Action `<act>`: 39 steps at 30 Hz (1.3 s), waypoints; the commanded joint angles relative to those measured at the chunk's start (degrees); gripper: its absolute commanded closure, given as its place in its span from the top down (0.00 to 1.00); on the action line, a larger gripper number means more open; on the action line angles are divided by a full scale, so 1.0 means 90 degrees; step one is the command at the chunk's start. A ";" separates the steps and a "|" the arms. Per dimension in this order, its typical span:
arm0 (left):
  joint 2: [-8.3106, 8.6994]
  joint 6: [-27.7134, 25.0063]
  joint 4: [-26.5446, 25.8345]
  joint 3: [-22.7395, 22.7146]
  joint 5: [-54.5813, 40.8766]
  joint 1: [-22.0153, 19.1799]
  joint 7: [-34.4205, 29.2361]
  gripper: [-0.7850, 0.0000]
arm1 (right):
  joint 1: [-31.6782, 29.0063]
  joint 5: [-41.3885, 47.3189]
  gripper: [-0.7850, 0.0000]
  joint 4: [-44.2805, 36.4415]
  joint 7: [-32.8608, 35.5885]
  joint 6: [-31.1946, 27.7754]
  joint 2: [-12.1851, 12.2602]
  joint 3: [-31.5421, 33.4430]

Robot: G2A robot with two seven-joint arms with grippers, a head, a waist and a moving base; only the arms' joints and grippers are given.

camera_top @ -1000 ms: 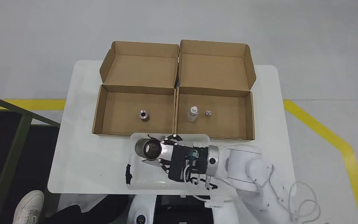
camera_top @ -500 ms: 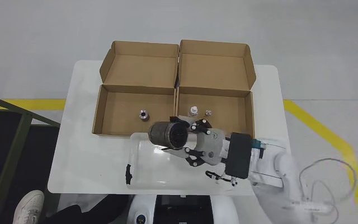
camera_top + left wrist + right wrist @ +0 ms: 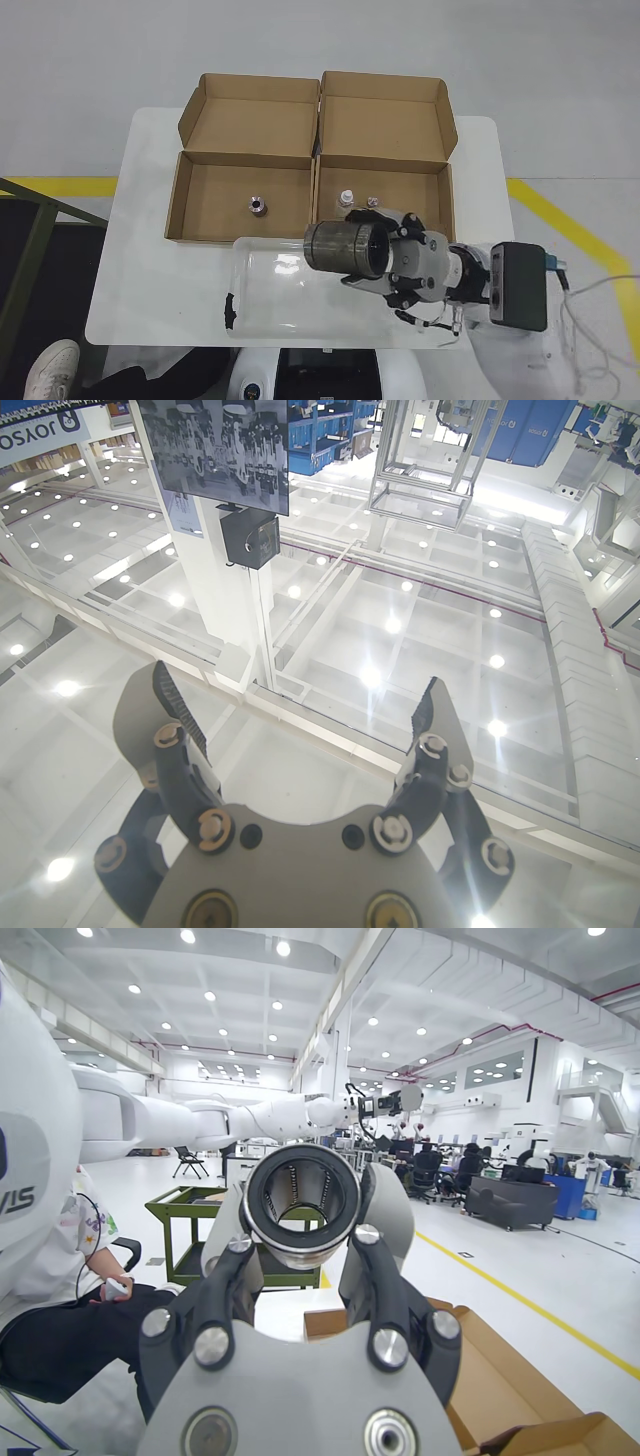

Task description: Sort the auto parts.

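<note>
My right gripper [image 3: 388,252] is shut on a large dark metal cylindrical bearing [image 3: 345,248], held sideways above the table just in front of the right cardboard box [image 3: 446,205]. In the right wrist view the hollow bearing [image 3: 301,1208] sits clamped between the two fingers [image 3: 385,1208]. That box holds a small white part [image 3: 347,196] and a small metal part [image 3: 372,201]. Another small metal part [image 3: 257,206] lies in the left box [image 3: 172,205]. My left gripper [image 3: 295,680] is open with nothing in it, facing the ceiling.
A clear plastic tray [image 3: 265,290] lies on the white table [image 3: 140,270] in front of the boxes, with a small black piece [image 3: 229,310] at its left edge. Both box lids stand open at the back. A green cart frame [image 3: 25,215] stands left of the table.
The right arm has carried the bearing from over the clear tray to the right, toward the front of the right box. The parts in the boxes have not moved.
</note>
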 commanded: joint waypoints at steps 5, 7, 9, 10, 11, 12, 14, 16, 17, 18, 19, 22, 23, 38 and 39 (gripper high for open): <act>0.0000 0.0000 0.0000 0.0000 0.0000 0.0000 0.0000 1.00 | 0.0090 0.0186 0.00 0.0113 -0.0060 -0.0124 0.0024 0.0003; 0.0000 0.0000 0.0000 0.0000 0.0000 0.0000 0.0000 1.00 | 0.0125 0.0214 0.00 0.0137 -0.0064 -0.0144 0.0031 0.0002; 0.0000 0.0000 0.0000 0.0000 0.0000 0.0000 0.0000 1.00 | 0.0165 0.0222 0.00 0.0157 -0.0066 -0.0152 0.0037 0.0002; 0.0000 0.0000 0.0000 0.0000 0.0000 0.0000 0.0000 1.00 | 0.0186 0.0216 0.00 0.0166 -0.0051 -0.0169 0.0041 -0.0003; 0.0000 0.0000 0.0000 0.0000 0.0000 0.0000 0.0000 1.00 | 0.0220 0.0203 0.00 0.0185 -0.0016 -0.0184 0.0046 -0.0013; 0.0000 0.0000 0.0000 0.0000 0.0000 0.0000 0.0000 1.00 | 0.0260 0.0196 0.00 0.0217 0.0032 -0.0174 0.0049 -0.0033; 0.0000 0.0000 0.0000 0.0000 0.0000 0.0000 0.0000 1.00 | 0.0345 0.0174 0.00 0.0301 0.0181 -0.0125 0.0055 -0.0105; 0.0000 0.0000 0.0000 0.0000 0.0000 0.0000 0.0000 1.00 | 0.0469 0.0139 0.00 0.0422 0.0388 -0.0030 0.0057 -0.0228; 0.0000 0.0000 0.0000 0.0000 0.0000 0.0000 0.0000 1.00 | 0.0538 0.0093 0.00 0.0486 0.0521 0.0041 0.0058 -0.0293; 0.0000 0.0000 0.0000 0.0000 0.0000 0.0000 0.0000 1.00 | 0.0616 0.0031 0.00 0.0530 0.0662 0.0104 0.0059 -0.0359; 0.0000 0.0000 0.0000 0.0000 0.0000 0.0000 0.0000 1.00 | 0.0683 -0.0020 0.00 0.0573 0.0795 0.0189 0.0058 -0.0432; 0.0000 0.0000 0.0000 0.0000 0.0000 0.0000 0.0000 1.00 | 0.0887 -0.0135 0.00 0.0713 0.1168 0.0472 0.0043 -0.0715; 0.0000 0.0000 0.0000 0.0000 0.0000 0.0000 0.0000 1.00 | 0.0962 -0.0163 0.00 0.0790 0.1267 0.0576 0.0035 -0.0809; 0.0000 0.0000 0.0000 0.0000 0.0000 0.0000 0.0000 1.00 | 0.2122 -0.0649 0.00 0.2455 0.2173 0.1821 -0.0177 -0.2079; 0.0000 0.0000 0.0000 0.0000 0.0000 0.0000 0.0000 1.00 | 0.2171 -0.0661 0.00 0.2520 0.2184 0.1881 -0.0192 -0.2137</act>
